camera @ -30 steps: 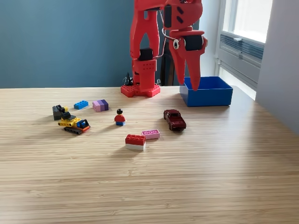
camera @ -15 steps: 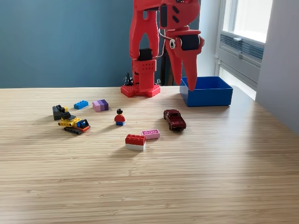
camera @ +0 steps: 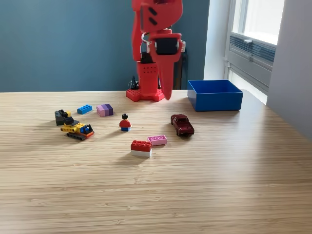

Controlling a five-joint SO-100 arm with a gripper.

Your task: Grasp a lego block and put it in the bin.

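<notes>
My red gripper (camera: 166, 93) hangs point-down above the back of the table, in front of the arm's base (camera: 146, 94) and to the exterior view's left of the bin (camera: 215, 101). Its fingers are part open, and nothing shows between them. The bin is a low, bright blue, open box at the back right. Loose lego blocks lie on the wooden table: a red-and-white one (camera: 141, 148), a pink one (camera: 157, 140), a purple-pink one (camera: 105, 110) and a small blue one (camera: 84, 109). All lie well below the gripper, in front of it or off to the exterior view's left.
A dark red toy car (camera: 182, 125) stands between the pink block and the bin. A small figure (camera: 125, 122) stands mid-table. A yellow lego vehicle (camera: 77, 129) and dark grey pieces (camera: 60, 116) sit at the left. A window is at the right.
The arm has swung to the exterior view's left, carrying the gripper from over the bin's near-left corner to in front of its base. Nothing on the table has moved.
</notes>
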